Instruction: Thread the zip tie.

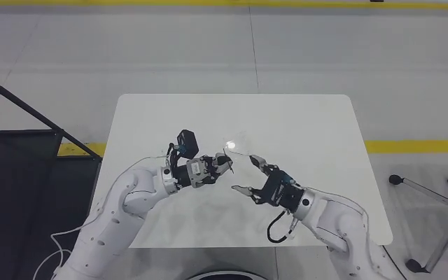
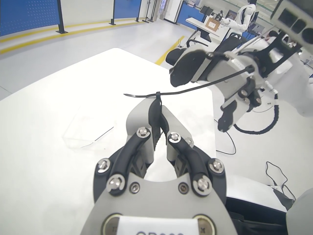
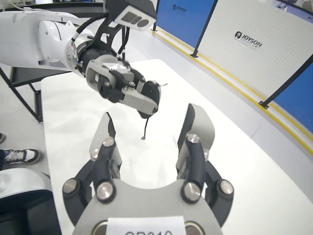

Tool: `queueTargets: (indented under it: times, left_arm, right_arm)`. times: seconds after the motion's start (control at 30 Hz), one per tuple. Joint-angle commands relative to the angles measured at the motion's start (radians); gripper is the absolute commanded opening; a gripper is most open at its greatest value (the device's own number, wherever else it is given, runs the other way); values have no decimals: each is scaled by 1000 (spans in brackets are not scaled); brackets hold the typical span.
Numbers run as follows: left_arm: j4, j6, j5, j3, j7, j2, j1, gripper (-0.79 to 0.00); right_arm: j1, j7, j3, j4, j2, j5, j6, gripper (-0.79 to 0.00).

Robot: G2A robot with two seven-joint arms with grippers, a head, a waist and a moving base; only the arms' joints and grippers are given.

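My left gripper point(image 2: 157, 105) is shut on a thin black zip tie point(image 2: 137, 96), held above the white table point(image 1: 308, 126). One stretch of the strap stands up between the fingers. Another runs crosswise through the small head just past the fingertips. In the right wrist view the left gripper point(image 3: 150, 99) hangs ahead with a loose end of the zip tie point(image 3: 146, 128) dangling below it. My right gripper point(image 3: 150, 113) is open, facing the left one from a short distance with nothing between its fingers. From above, the left gripper point(image 1: 225, 166) and the right gripper point(image 1: 249, 175) sit tip to tip near the table's middle.
A clear flat plastic tray point(image 2: 85, 128) lies on the table beyond the left gripper, with a thin dark strand at its edge. The table's far edge and right side point(image 1: 322, 161) are bare. A black frame point(image 1: 35, 119) stands off the table's left edge.
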Motion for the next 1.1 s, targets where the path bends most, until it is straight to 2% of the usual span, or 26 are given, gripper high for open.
queueTargets:
  times: [0.0,0.17,0.27,0.53,0.6,0.63,0.8,1.07]
  left_arm:
    - [-8,1,19,1,14,0,6,-785]
    - [-18,-7,47,5,36,-1,13,-785]
    - [-19,-12,57,6,44,-1,15,-785]
    - [-18,-23,67,8,54,-1,13,-785]
    - [-16,-26,69,9,57,-1,14,-785]
    - [-16,-27,70,10,57,-1,14,-785]
    - [-13,-31,74,8,64,0,14,-785]
    - [-8,-30,74,7,67,0,13,-785]
  right_arm:
    - [16,23,-4,50,1,68,-49,0]
    - [70,61,-35,129,-1,168,-90,0]
    - [102,87,-56,166,-3,217,-93,-28]
    - [168,154,-107,220,-7,294,-102,-203]
    - [177,158,-116,225,-8,298,-98,-283]
    - [178,158,-118,226,-8,300,-98,-385]
    - [186,158,-125,230,-6,303,-96,-557]
    - [186,157,-124,233,-1,313,-95,-576]
